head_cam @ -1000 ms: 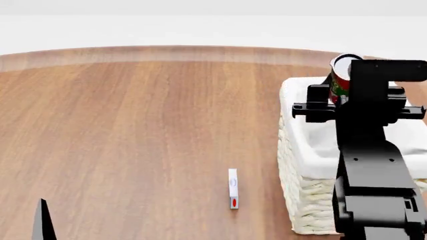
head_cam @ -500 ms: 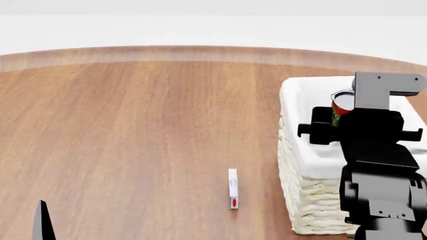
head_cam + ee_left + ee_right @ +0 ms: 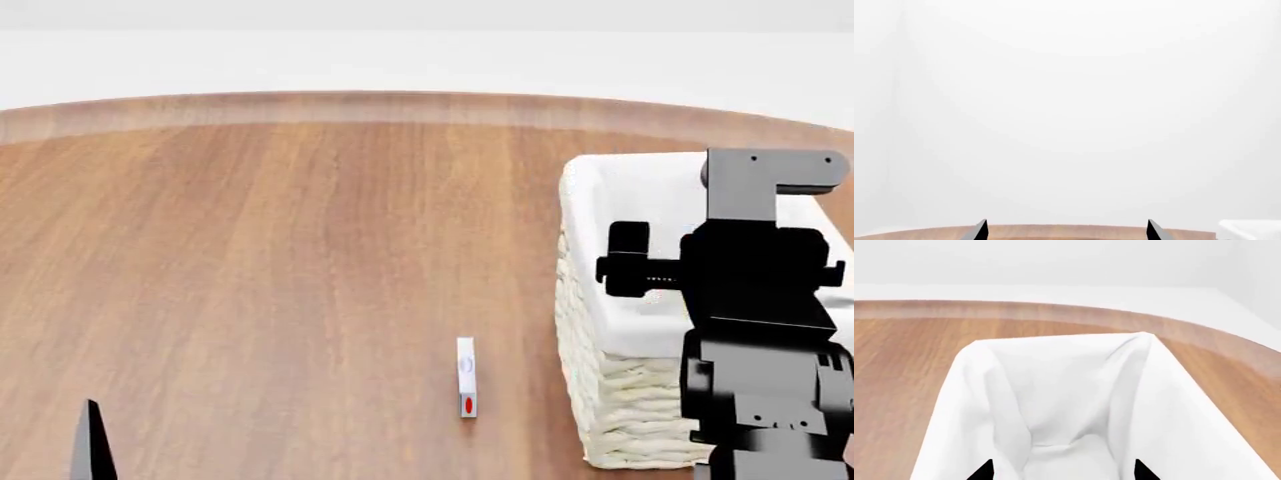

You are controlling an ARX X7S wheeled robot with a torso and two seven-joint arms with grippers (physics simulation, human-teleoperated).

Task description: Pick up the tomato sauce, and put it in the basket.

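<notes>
Right tool (image 3: 1062, 471) spread wide, empty, above basket (image 3: 974, 405) liner; left tool (image 3: 1065, 231) tips apart, empty

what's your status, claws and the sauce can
Right claw open over the basket, holding nothing. Left claw open, idle, clear of the table. Tomato sauce not in view. Nothing in the way.

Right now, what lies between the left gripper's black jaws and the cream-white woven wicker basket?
Only a small white stick with a red mark, nearer the basket; otherwise the brown wooden table is bare. The head view shows this.
</notes>
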